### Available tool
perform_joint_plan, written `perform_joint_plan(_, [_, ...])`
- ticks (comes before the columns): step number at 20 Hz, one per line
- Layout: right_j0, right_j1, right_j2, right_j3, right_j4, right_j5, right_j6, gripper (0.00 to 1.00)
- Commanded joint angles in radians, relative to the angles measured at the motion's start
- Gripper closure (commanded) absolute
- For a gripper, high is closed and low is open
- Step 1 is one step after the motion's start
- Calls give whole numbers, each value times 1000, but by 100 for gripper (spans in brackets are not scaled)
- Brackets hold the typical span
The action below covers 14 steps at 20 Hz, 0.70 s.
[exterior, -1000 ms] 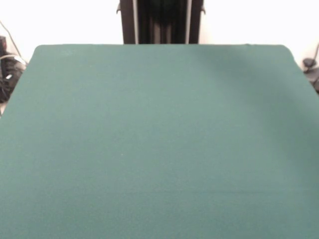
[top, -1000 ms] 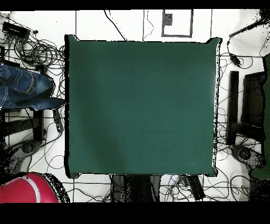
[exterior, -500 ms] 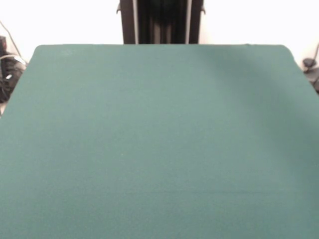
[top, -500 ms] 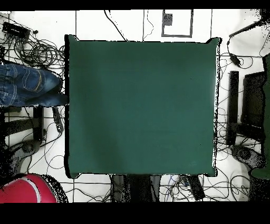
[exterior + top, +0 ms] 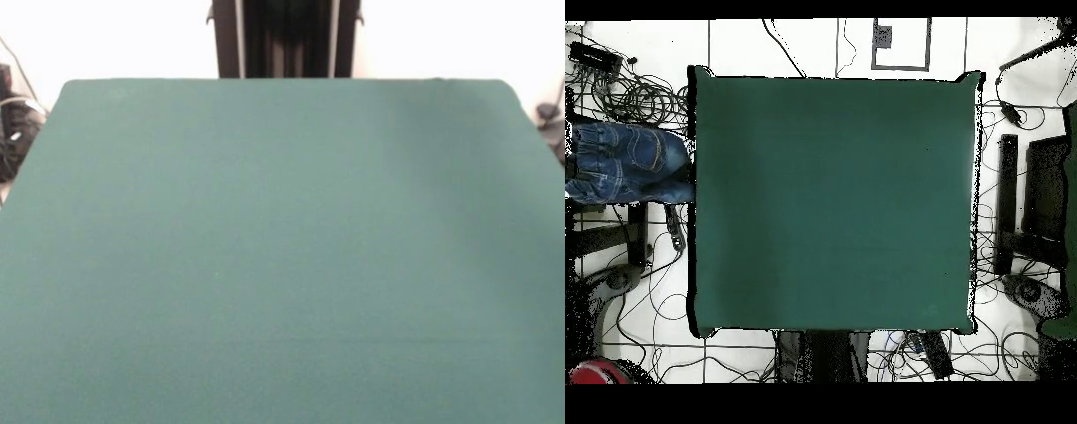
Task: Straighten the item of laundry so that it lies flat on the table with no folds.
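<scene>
We see a white tiled floor (image 5: 795, 62) with dark grout lines on every side of the work surface in the overhead view. Loose black cables (image 5: 627, 92) lie coiled and tangled across the tiles, thickest along one side. Black equipment stands (image 5: 1008, 205) sit on the opposite side. A small rectangular frame (image 5: 900, 45) is marked on the tiles. In the front view we see a plain, brightly lit white wall (image 5: 441, 40).
</scene>
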Motion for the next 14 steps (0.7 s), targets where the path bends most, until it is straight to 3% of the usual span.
perform_joint_plan(1, [70,-154,338,332,-225,-161,-416,100])
perform_joint_plan(14, [77,-261,535,510,-439,-304,-523,100])
